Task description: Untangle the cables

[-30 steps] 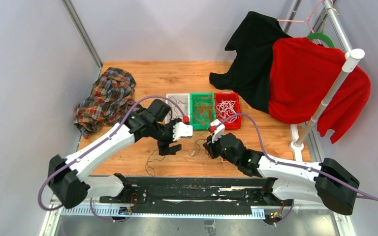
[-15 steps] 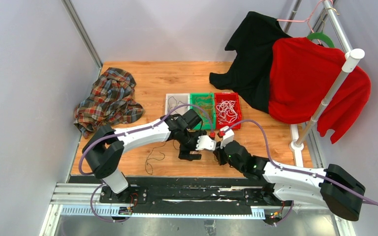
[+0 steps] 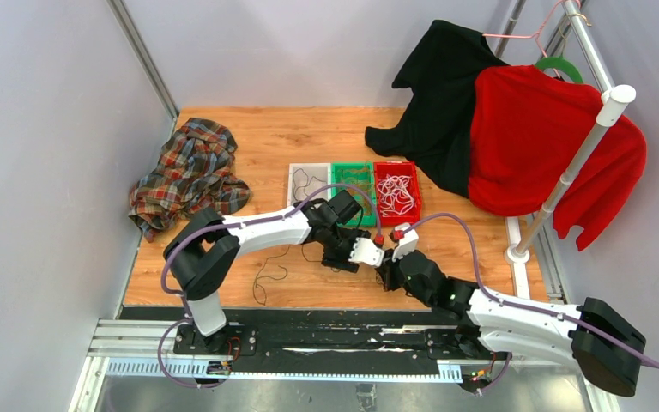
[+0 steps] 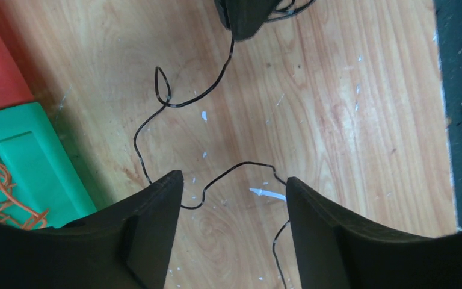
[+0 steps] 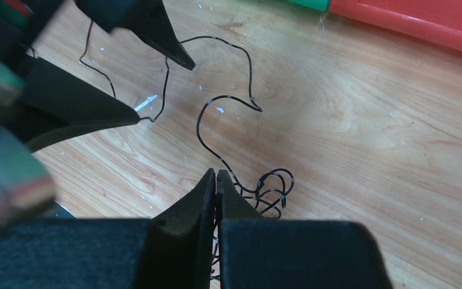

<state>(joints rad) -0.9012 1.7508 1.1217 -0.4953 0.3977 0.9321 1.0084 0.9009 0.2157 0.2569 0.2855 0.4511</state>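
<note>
Black cable (image 4: 246, 164) lies flat just below my left gripper (image 4: 233, 180), crossing side to side between its spread, empty jaws. Ahead, the same strand runs lengthwise away into my right gripper (image 5: 216, 176), which looks pinched tight on it. Left sits nearer the slack.

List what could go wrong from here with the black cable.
1. The left gripper straddles the black cable, which lies flat on the table; closing may miss it.
2. The right gripper is shut on the cable beside a tangle; pulling could tighten it.
3. One left finger sits close to the green bin and may nudge it.
</note>
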